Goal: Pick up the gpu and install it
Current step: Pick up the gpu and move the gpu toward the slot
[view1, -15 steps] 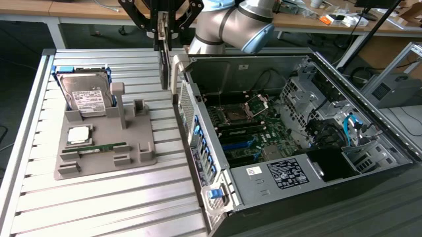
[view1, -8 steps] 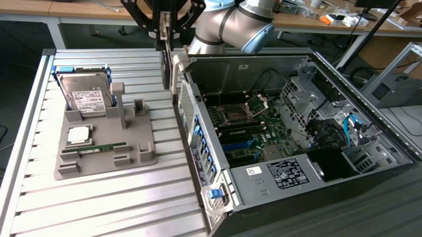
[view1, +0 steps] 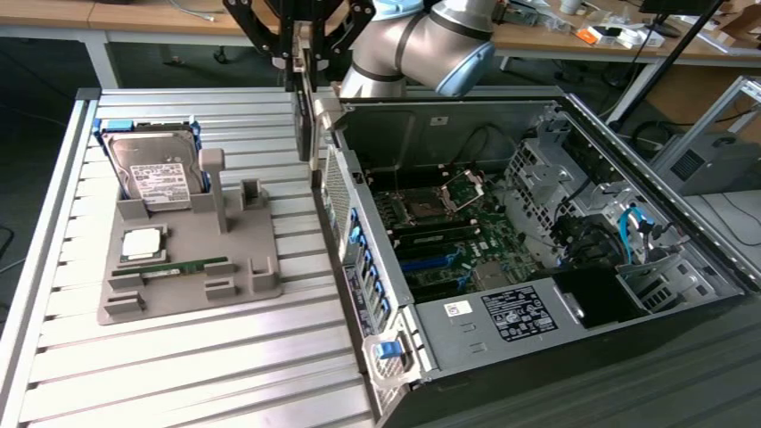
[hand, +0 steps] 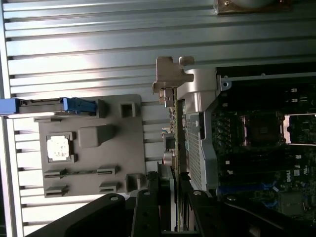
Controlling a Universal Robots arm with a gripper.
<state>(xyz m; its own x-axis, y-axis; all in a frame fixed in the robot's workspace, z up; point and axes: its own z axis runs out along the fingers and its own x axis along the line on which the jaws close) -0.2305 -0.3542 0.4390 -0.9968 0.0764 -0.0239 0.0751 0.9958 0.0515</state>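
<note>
One claw (view1: 306, 64) grips the gpu (view1: 306, 116) upright, held clear of the table (view1: 178, 357) beside the open PC case (view1: 338, 192). Transfer step, not yet installed. Seating likely calls for aligning the card edge over its motherboard (view1: 464, 241) slot.

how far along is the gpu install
Done: the gpu has been picked up and is off the grey holder. In hand: it hangs upright in the jaws at the edge of the open case. Left: seating it. It is clear of the motherboard and in no slot yet.
</note>
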